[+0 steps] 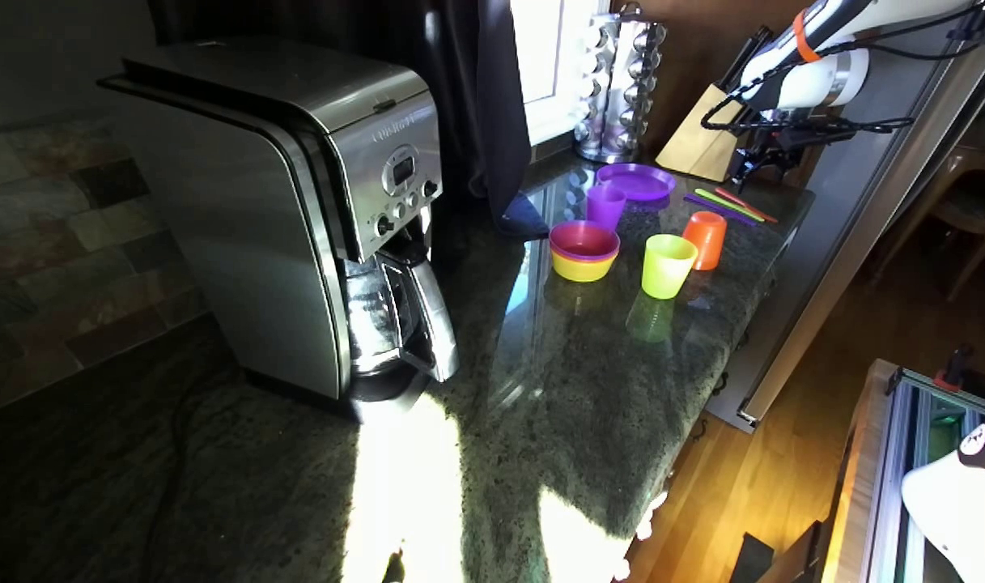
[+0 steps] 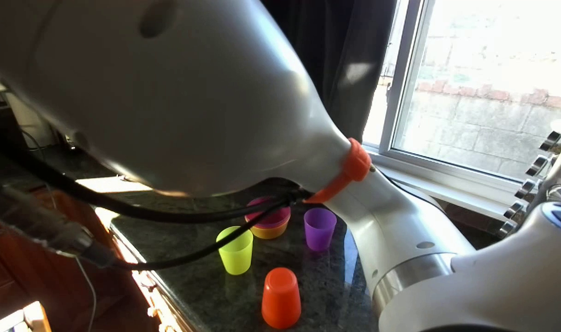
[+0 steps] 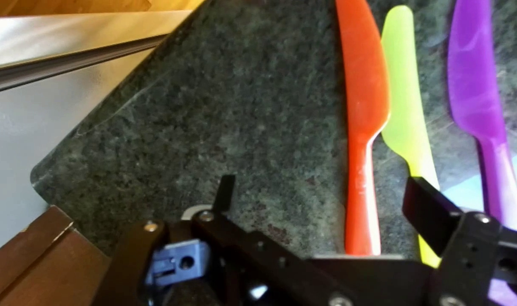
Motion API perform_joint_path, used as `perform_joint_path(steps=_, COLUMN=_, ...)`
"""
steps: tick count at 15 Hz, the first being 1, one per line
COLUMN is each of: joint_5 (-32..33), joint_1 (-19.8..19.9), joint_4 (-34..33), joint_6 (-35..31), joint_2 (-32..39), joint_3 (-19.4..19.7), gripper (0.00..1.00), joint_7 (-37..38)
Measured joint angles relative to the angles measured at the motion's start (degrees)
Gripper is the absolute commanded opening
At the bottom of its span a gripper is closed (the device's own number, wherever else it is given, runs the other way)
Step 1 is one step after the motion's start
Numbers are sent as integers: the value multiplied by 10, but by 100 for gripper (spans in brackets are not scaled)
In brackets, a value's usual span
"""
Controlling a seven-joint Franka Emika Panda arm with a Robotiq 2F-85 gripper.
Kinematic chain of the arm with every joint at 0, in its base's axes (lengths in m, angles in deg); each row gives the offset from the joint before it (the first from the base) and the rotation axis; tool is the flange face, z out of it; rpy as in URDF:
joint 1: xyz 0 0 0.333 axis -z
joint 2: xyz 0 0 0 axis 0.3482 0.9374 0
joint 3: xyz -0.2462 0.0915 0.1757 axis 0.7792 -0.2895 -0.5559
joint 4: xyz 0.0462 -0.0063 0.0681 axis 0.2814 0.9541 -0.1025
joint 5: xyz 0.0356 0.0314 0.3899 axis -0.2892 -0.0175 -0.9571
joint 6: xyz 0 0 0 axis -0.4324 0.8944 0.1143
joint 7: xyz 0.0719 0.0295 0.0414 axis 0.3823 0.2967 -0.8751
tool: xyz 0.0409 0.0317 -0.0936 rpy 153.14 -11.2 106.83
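My gripper (image 3: 326, 199) stands open over the dark stone counter, with nothing held between its fingers. Below it in the wrist view lie three plastic knives: a red knife (image 3: 362, 85) whose handle runs through the space between the fingers, a lime-green knife (image 3: 405, 85) partly hidden by the right finger, and a purple knife (image 3: 475, 85) farther right. In an exterior view the gripper (image 1: 747, 168) hangs near the wooden knife block (image 1: 698, 138), above the knives. A purple plate (image 1: 638, 185), a purple cup (image 1: 605, 206), an upside-down orange cup (image 1: 705, 240) and a lime-green cup (image 1: 668, 267) stand nearby.
Stacked bowls (image 1: 583, 263) sit beside the cups. A spice rack (image 1: 620, 89) stands behind the plate, and a coffee maker (image 1: 298, 219) takes up the counter's other end. In the wrist view the counter's edge and corner (image 3: 39, 176) lie to the left, beside a metal surface.
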Motion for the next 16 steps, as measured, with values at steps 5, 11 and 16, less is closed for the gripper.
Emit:
perform_joint_path(steps=5, joint_5=-1, joint_1=13, joint_4=-37, joint_6=19, joint_2=30, joint_3=-18, gripper=100, joint_7=8)
perform_joint_path(steps=11, joint_5=-1, joint_1=16, joint_4=-59, joint_6=34, joint_2=46, joint_3=-26, gripper=42, joint_7=15)
perform_joint_path(steps=16, joint_5=-1, joint_1=16, joint_4=-65, joint_6=41, joint_2=48, joint_3=-29, gripper=5, joint_7=20)
